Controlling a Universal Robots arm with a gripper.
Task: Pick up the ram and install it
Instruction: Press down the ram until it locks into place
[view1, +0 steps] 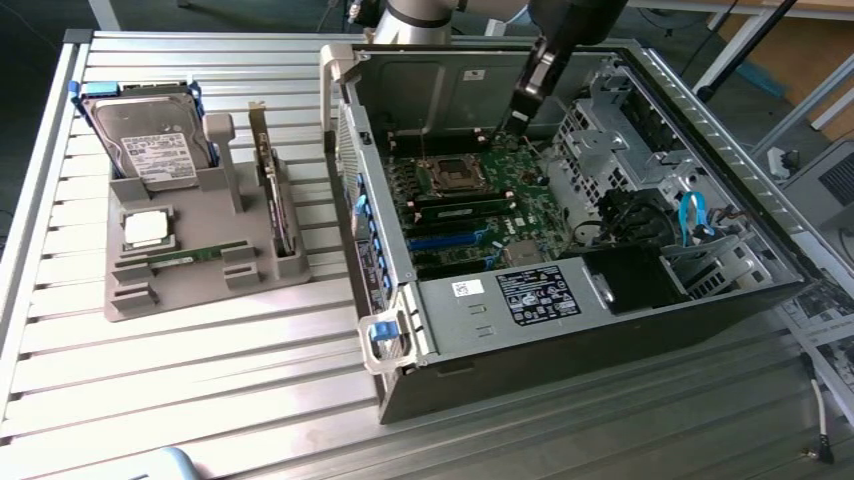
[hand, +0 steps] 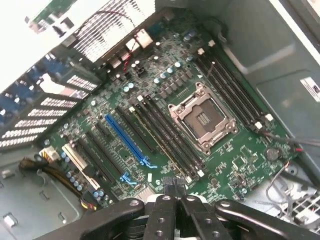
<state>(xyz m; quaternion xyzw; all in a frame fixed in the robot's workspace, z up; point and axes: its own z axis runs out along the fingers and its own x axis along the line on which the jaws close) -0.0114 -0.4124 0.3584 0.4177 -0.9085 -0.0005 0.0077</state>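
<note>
I have the end effector (view1: 514, 122) inside the open computer case (view1: 441, 75), hanging over the motherboard (view1: 467, 225) at about 1 o'clock from the processor socket (view1: 447, 172). Its fingers (hand: 159, 212) are pressed together with nothing between them.

The ram (view1: 180, 258) is well apart from it. In the exterior view it stands on its long edge in the grey parts tray (view1: 200, 295) on the slatted surface (view1: 200, 380), out at 9 o'clock from the case. Within the tray it sits just at 6 o'clock of the square silver processor chip (view1: 147, 228). The hard drive (view1: 154, 140) is at 12 o'clock and the upright expansion card (view1: 274, 190) at 2 o'clock.

I judge the stick to be very light and stiff, but thin and easy to damage. The board would snap or crack if bent, and the chips and edge contacts should not be squeezed or scraped. I would take hold across its two flat faces near the middle of its length, on the upper long edge. That keeps the contact edge free and the stick square in the fingers. It is smooth, so a slightly off-centre pinch may let it tilt.

The long memory slots (hand: 165, 132) beside the socket show in the wrist view; I cannot tell whether any is filled.
</note>
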